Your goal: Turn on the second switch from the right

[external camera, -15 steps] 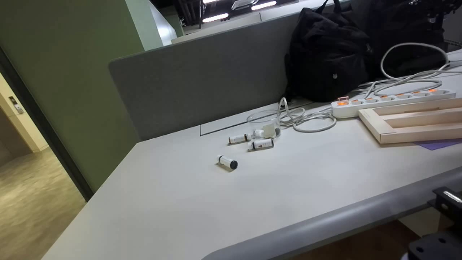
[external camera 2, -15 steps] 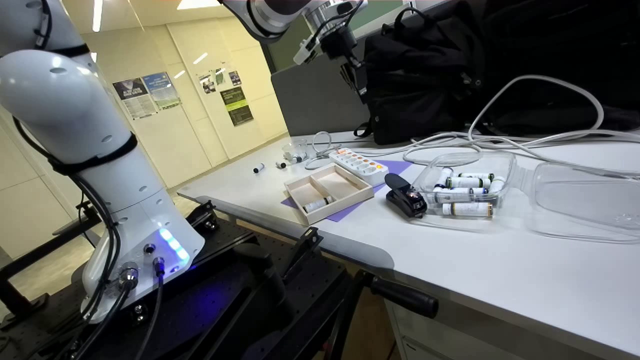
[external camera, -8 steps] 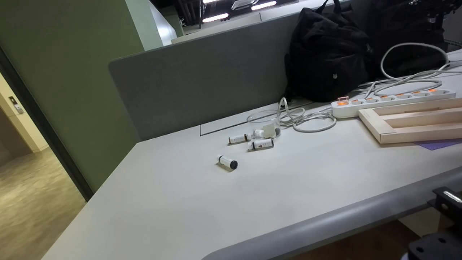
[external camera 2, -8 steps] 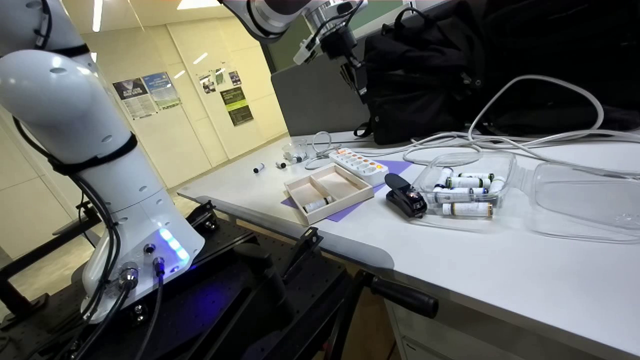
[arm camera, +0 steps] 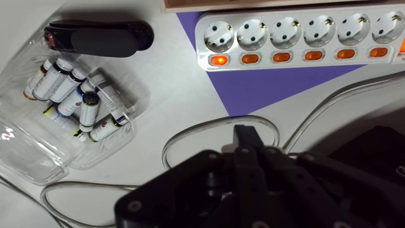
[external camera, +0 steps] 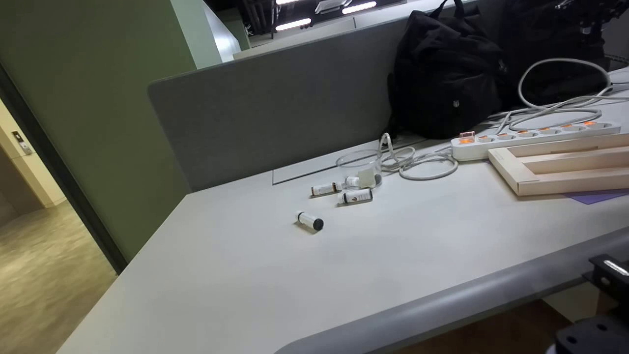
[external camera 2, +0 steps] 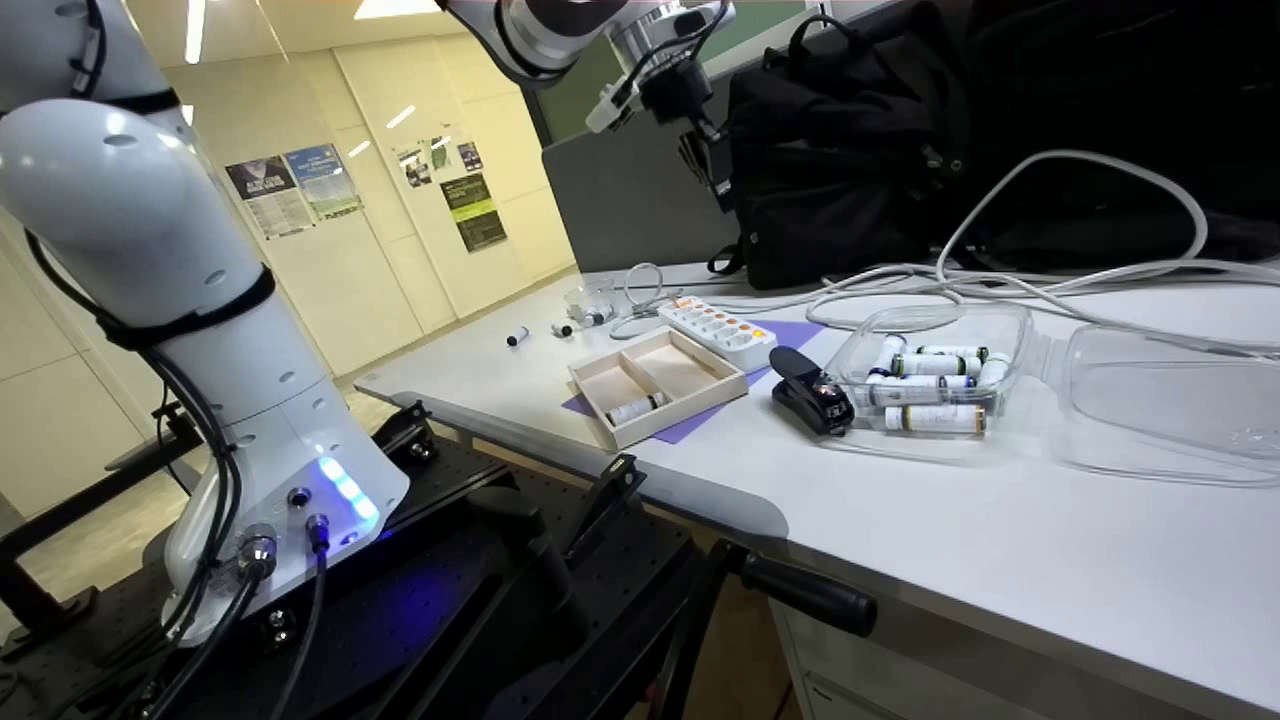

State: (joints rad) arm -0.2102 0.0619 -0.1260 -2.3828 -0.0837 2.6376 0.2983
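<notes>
A white power strip (arm camera: 294, 38) lies on the table with a row of sockets and orange switches. In the wrist view the leftmost switch (arm camera: 219, 60) glows; the switch beside it (arm camera: 250, 59) looks unlit, like the others in the row. The larger end switch (arm camera: 402, 47) is cut by the frame edge. The strip shows in both exterior views (external camera: 535, 141) (external camera 2: 718, 335), with its larger end switch (external camera: 466, 139) lit. My gripper (arm camera: 248, 136) is shut and empty. In an exterior view it (external camera 2: 722, 195) hangs above the table before the backpack, apart from the strip.
A wooden tray (external camera 2: 660, 385) lies alongside the strip, over purple paper (arm camera: 269, 85). A black stapler-like object (arm camera: 101, 39) and a clear box (arm camera: 126, 136) of small bottles stand nearby. Looped cables (arm camera: 205, 124) lie behind the strip. A black backpack (external camera 2: 830, 170) stands behind.
My gripper has shifted very slightly downward over the last half second. The strip and the other objects have not moved.
</notes>
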